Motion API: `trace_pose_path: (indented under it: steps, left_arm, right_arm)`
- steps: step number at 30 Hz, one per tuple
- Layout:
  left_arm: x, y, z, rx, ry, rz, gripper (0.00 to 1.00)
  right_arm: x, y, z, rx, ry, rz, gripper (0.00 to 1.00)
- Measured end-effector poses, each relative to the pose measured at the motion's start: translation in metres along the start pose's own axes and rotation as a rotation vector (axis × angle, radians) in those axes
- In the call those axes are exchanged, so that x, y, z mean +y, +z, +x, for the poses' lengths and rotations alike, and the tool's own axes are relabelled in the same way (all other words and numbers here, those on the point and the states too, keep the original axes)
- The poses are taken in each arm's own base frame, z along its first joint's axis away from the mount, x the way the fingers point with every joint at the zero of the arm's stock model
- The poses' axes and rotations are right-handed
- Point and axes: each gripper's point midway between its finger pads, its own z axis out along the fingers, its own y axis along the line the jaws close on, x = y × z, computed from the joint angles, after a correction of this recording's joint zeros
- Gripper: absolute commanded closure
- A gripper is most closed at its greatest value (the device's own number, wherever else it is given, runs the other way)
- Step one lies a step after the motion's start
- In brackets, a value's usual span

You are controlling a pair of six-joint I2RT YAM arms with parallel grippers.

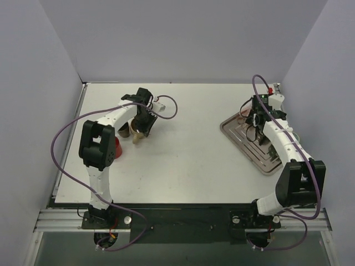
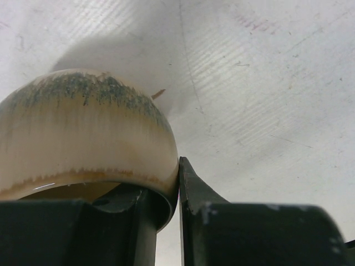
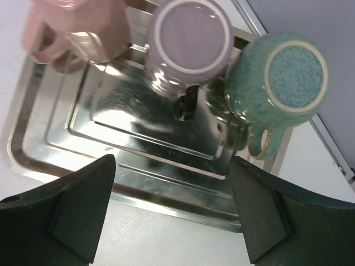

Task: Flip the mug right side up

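Left tool (image 2: 169,191) pinched the mug (image 2: 83,138) by its wall, toward the counter's (image 1: 188,166) left edge. Mid-flip, apparently; next, roll it upright. Right tool (image 3: 171,159) hung wide open.

On the table (image 1: 183,166), the mug (image 1: 136,133) sits at the far left, its wall between the fingers of the left gripper (image 1: 142,123). A small cup (image 1: 115,148) stands just nearer and to its left. A tray (image 1: 252,154) lies at the right, with three upturned mugs (image 3: 188,39) in a row across it, beneath the right gripper (image 3: 169,160).
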Motion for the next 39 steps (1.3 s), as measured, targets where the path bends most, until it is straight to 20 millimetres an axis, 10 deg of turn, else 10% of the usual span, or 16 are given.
trace_pose_path:
  steps: [6, 11, 24, 30, 39]
  left_arm:
    - [0.009, 0.000, -0.004, -0.006, 0.008, 0.023, 0.50]
    - [0.008, -0.003, -0.006, -0.029, 0.002, 0.073, 0.38]
    - [-0.010, -0.107, -0.041, -0.273, 0.055, 0.094, 0.35]
    - [-0.015, -0.112, -0.038, -0.273, 0.065, 0.112, 0.35]
    - [-0.030, -0.120, -0.037, -0.283, 0.088, 0.155, 0.34]
  right_arm:
    - [-0.031, 0.023, 0.022, 0.075, 0.025, 0.070, 0.31]
    - [-0.035, 0.046, 0.037, 0.124, 0.038, 0.083, 0.37]
    - [-0.022, 0.102, 0.056, 0.252, -0.033, 0.029, 0.59]
    - [-0.019, 0.107, 0.050, 0.245, -0.043, 0.012, 0.90]
    - [-0.019, 0.117, 0.044, 0.263, -0.036, 0.019, 0.80]
